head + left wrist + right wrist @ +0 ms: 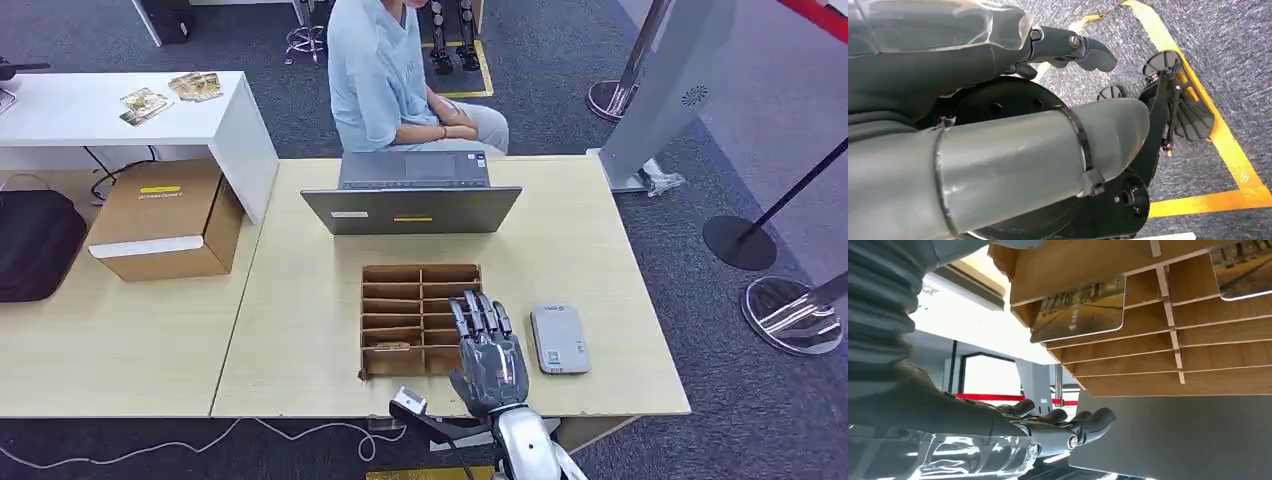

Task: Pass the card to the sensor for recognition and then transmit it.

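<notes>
Fingers (478, 315) of the right hand (487, 355) lie spread and empty over the wooden rack (420, 272). Inside it a card (1080, 310) stands — thin, stiff, probably slick — best pinched at its protruding edge.

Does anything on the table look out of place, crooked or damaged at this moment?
Nothing stands out. The wooden card rack sits square in front of the open laptop, the grey sensor lies flat beside it, and the right hand hovers open over the rack. Cards sit in their slots.
</notes>
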{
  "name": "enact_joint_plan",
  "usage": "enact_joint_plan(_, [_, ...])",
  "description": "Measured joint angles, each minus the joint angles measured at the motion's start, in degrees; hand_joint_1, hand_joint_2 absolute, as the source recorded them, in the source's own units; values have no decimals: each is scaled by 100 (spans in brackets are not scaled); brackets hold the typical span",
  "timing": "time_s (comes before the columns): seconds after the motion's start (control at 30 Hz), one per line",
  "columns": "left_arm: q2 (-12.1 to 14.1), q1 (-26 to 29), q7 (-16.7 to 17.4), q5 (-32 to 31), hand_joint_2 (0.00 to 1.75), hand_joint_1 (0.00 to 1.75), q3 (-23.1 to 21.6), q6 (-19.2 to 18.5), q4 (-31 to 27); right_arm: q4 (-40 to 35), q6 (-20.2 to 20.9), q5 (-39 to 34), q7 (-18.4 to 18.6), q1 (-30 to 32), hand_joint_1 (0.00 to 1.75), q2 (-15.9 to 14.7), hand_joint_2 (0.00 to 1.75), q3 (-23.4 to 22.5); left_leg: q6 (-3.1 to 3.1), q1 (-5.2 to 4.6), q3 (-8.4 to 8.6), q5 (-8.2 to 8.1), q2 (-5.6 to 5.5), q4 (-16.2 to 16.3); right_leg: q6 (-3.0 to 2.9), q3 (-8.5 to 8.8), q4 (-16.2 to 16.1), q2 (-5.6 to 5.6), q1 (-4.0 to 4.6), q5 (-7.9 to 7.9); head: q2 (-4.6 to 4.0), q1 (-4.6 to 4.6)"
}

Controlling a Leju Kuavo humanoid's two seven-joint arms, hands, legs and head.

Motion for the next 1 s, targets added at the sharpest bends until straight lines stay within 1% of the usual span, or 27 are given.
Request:
enact_joint_plan(0.1, [0,0,2,0,0,0,0,-4,0,0,17,0,9,4,10,0,175,0,0,0,0,0,0,0,0,0,0,0,0,0,0,0])
enact_joint_plan(0.2, [0,0,4,0,0,0,0,-7,0,0,24,0,13,6,3,0,175,0,0,0,0,0,0,0,0,0,0,0,0,0,0,0])
enact_joint_plan(0.27, [0,0,9,0,0,0,0,-9,0,-2,24,0,39,7,3,0,175,0,0,0,0,0,0,0,0,0,0,0,0,0,0,0])
enact_joint_plan(0.33, [0,0,9,0,0,0,0,-11,0,-9,24,0,57,8,9,0,175,0,0,0,0,0,0,0,0,0,0,0,0,0,0,0])
enact_joint_plan(0.37, [0,0,9,0,0,0,0,-13,0,-9,24,0,63,10,14,0,175,0,0,0,0,0,0,0,0,0,0,0,0,0,0,0])
enact_joint_plan(0.4, [0,0,9,0,0,0,0,-13,0,-11,24,0,66,12,24,0,175,-2,0,0,0,0,0,0,0,0,0,0,0,0,0,0])
enact_joint_plan(0.43, [0,0,11,0,0,0,0,-13,0,-20,24,0,68,15,59,0,175,-2,0,0,0,0,0,0,0,0,0,0,0,0,0,0])
enact_joint_plan(0.53, [2,0,9,0,0,0,0,-13,0,-28,28,0,68,20,58,0,175,-7,0,0,0,0,0,0,0,0,0,0,0,0,0,0])
enact_joint_plan(0.57, [2,1,9,0,0,0,0,-13,0,-35,31,0,68,22,80,0,175,-11,0,0,0,0,0,0,0,0,0,0,0,0,0,0])
enact_joint_plan(0.6, [2,0,11,0,0,0,0,-13,0,-39,33,0,68,23,80,0,175,-20,0,0,0,0,0,0,0,0,0,0,0,0,0,0])
enact_joint_plan(0.63, [2,0,9,-2,0,0,0,-13,0,-42,33,0,68,23,98,0,175,-31,0,0,0,0,0,0,0,0,0,0,0,0,0,0])
enact_joint_plan(0.67, [2,0,11,-2,0,0,0,-13,0,-42,33,0,68,24,86,0,175,-44,0,0,0,0,0,0,0,0,0,0,0,0,0,0])
enact_joint_plan(0.7, [2,1,11,0,0,0,0,-13,0,-44,33,0,68,27,86,0,175,-54,0,0,0,0,0,0,0,0,0,0,0,0,0,0])
enact_joint_plan(0.73, [2,1,11,0,0,0,0,-13,0,-48,33,0,68,31,77,0,175,-61,0,0,0,0,0,0,0,0,0,0,0,0,0,0])
enact_joint_plan(0.8, [2,1,9,0,0,0,0,-11,0,-55,35,0,68,41,77,0,175,-74,0,0,0,0,0,0,0,0,0,0,0,0,0,0])
enact_joint_plan(0.83, [2,1,11,0,0,0,0,-9,0,-55,35,0,68,43,87,0,175,-81,0,0,0,0,0,0,0,0,0,0,0,0,0,0])
enact_joint_plan(0.9, [2,0,11,0,0,0,0,-7,0,-55,35,0,68,47,84,0,175,-87,0,0,0,0,0,0,0,0,0,0,0,0,0,0])
enact_joint_plan(0.97, [2,0,11,0,0,0,0,-4,0,-55,41,-2,68,47,75,0,175,-90,0,0,0,0,0,0,0,0,0,0,0,0,0,0])
enact_joint_plan(1.0, [2,1,11,0,0,0,0,-4,0,-55,41,-2,68,47,75,0,175,-90,0,0,0,0,0,0,0,0,0,0,0,0,0,0])
